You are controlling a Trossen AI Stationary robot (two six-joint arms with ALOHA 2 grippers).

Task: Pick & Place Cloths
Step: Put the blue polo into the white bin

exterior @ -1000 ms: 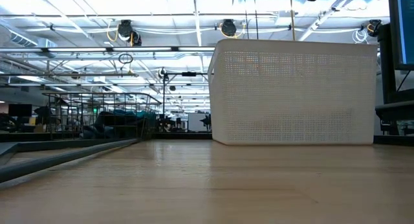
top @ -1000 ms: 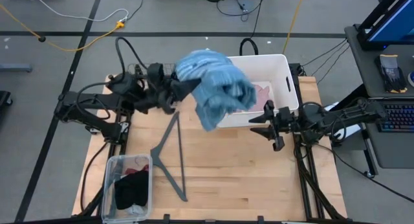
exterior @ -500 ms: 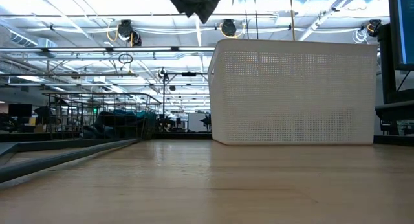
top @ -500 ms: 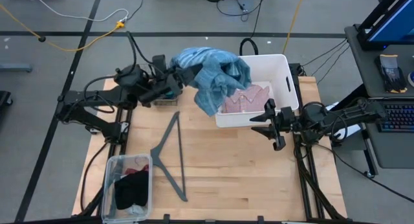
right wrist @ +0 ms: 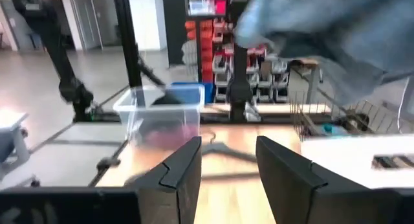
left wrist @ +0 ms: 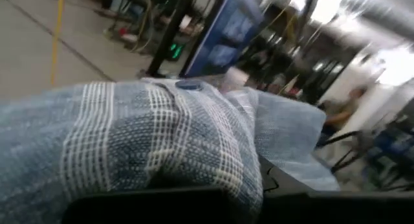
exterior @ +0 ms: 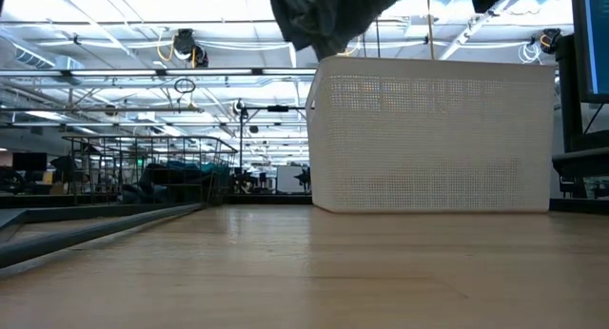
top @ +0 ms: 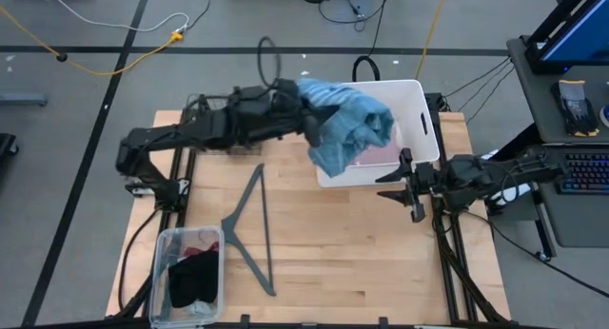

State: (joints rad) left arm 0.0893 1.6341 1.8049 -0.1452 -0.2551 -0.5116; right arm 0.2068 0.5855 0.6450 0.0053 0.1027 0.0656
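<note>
My left pincer [top: 306, 120] grips the blue-plaid shirt [top: 344, 129] tight. I hold it up in the air, over the left side of the white basket [top: 425, 129] at the far side of the wooden table [top: 362, 253]. The shirt hangs down in a bunch, above a pink cloth [top: 376, 156] that lies inside the basket. From table height, the shirt [exterior: 324, 15] hangs dark above the basket's top edge.

My right pincer [top: 411, 188] waits just near the basket's right corner, over the table. Its two fingers [right wrist: 187, 169] are spread apart and hold nothing.

A grey V-shaped hanger bar [top: 249, 224] lies flat on the table. At the near left corner sits a clear tub [top: 162, 258] with dark and red cloths [top: 193, 272] in it.
</note>
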